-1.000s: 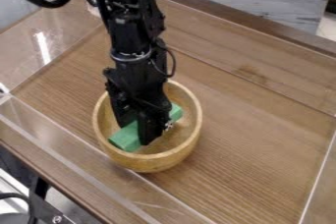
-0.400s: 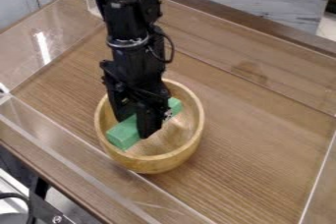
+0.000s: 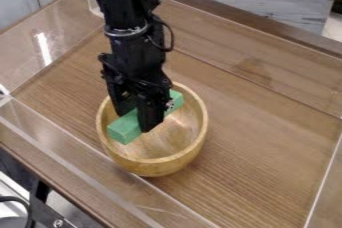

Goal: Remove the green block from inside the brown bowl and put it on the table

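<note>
One wide table (image 3: 254,102) of brown wood grain fills the view, ringed by a clear acrylic wall (image 3: 40,47) along its edges. On the near part of it sits the brown bowl (image 3: 187,152), round, thick-rimmed and pale inside. Above the bowl stands the black arm (image 3: 123,17), reaching down almost straight from the upper left, and its body hides the back rim of the bowl and the middle of the block.

At its lower end the gripper (image 3: 142,122) is pinched on the green block (image 3: 124,129), which pokes out to either side of the fingers, one end low on the left, the other higher on the right near the bowl's back rim. The block hangs tilted over the bowl's inside, and its left end looks clear of the bowl floor.

Compared with a second ago, the block has come up: then it lay lower in the bowl, its left end down by the near wall, and now more of the grained floor shows beneath it. The bowl has stayed where it was. The arm stands a touch further left in the picture.
</note>
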You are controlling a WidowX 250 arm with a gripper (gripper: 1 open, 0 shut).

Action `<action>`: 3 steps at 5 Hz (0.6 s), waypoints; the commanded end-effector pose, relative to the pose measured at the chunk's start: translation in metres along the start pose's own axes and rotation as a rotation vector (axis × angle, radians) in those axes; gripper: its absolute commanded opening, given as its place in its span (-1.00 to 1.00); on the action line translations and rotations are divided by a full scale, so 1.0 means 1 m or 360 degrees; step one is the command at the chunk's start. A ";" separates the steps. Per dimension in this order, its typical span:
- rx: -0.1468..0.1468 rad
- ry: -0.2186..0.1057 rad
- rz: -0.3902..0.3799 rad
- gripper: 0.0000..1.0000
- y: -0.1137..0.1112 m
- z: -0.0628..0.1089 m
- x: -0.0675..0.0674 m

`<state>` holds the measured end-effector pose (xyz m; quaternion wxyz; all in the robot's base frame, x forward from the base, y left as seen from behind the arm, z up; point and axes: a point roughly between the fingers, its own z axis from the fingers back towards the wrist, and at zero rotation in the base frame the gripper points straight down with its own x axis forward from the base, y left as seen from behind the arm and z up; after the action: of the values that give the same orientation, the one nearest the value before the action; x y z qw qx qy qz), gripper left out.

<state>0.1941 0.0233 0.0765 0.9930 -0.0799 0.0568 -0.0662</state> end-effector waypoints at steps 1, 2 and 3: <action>0.0030 -0.0103 0.0010 -1.00 -0.009 0.027 0.008; 0.0022 -0.0094 0.0016 -1.00 -0.022 0.036 0.009; 0.0013 -0.0084 0.0014 -1.00 -0.034 0.043 0.010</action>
<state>0.1959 -0.0056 0.1067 0.9926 -0.0826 0.0680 -0.0571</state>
